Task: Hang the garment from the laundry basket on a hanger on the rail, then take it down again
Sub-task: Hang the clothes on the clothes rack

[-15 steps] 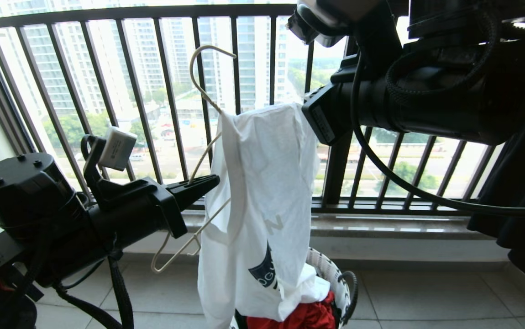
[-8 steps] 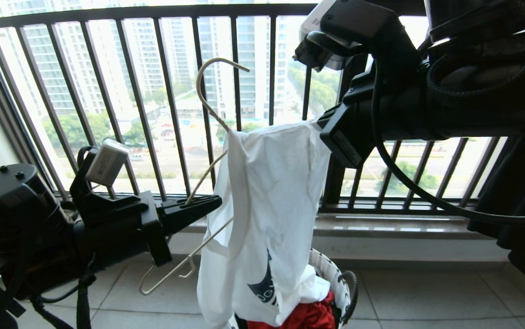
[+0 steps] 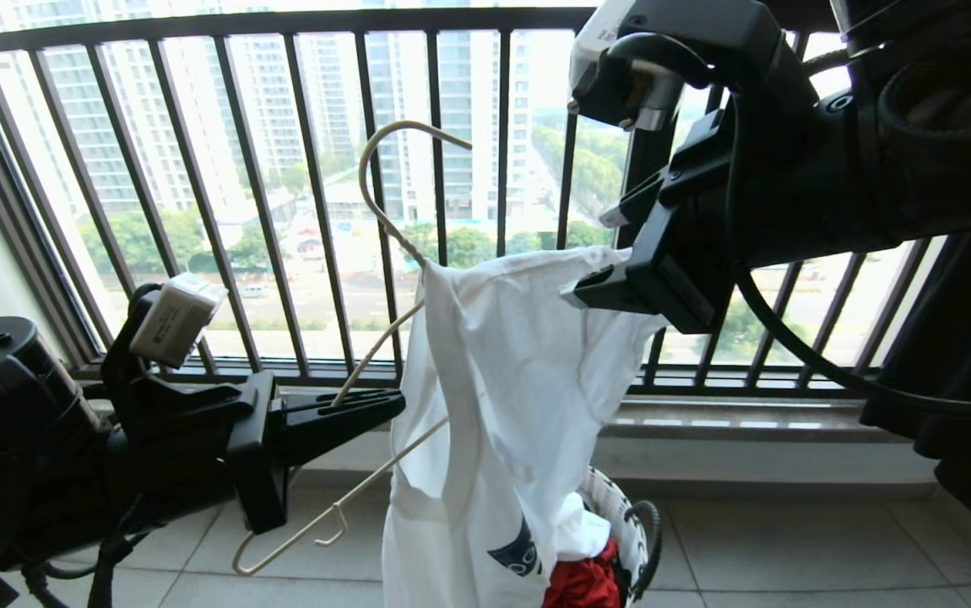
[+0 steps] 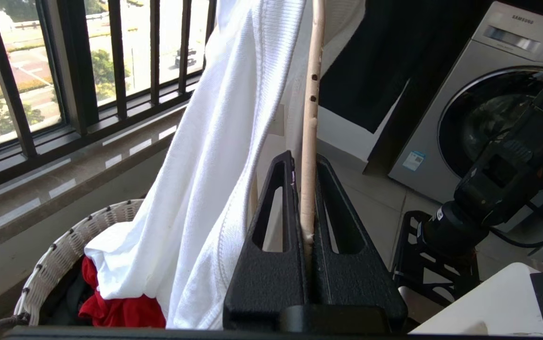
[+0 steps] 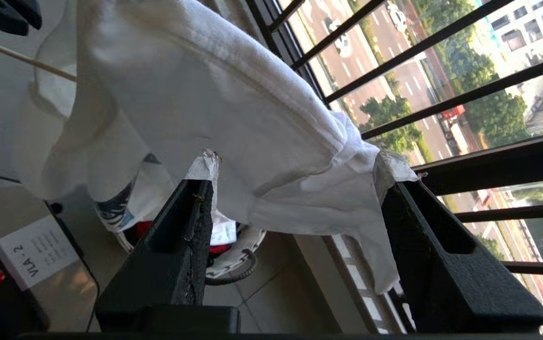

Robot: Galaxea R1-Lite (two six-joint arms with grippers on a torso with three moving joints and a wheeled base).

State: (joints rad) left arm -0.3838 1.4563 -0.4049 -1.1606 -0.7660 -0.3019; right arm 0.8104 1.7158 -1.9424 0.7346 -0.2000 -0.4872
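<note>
Left gripper low on the left, jaws pressed together, pinching the cream wire hanger on one shoulder arm. In the left wrist view the wire runs straight up out from between the closed jaws.

Hanger is tilted: hook up near the window railing, free end with its small upturned hook down toward the floor tiles. Hook is in open air, not on anything.

White T-shirt is draped off the hanger's other side, neckband edge running along the wire, body hanging down. Blue chest print shows near the hem. Its lower part reaches the white woven laundry basket and lies against the red cloth inside.

Right gripper is up on the right at the shirt's top corner. Right wrist view shows jaws spread wide, a bunched fold of shirt lying across the gap and touching both fingertips, not clamped.

Washing machine and a dark hanging garment behind, seen from the left wrist. Rail not in view.
</note>
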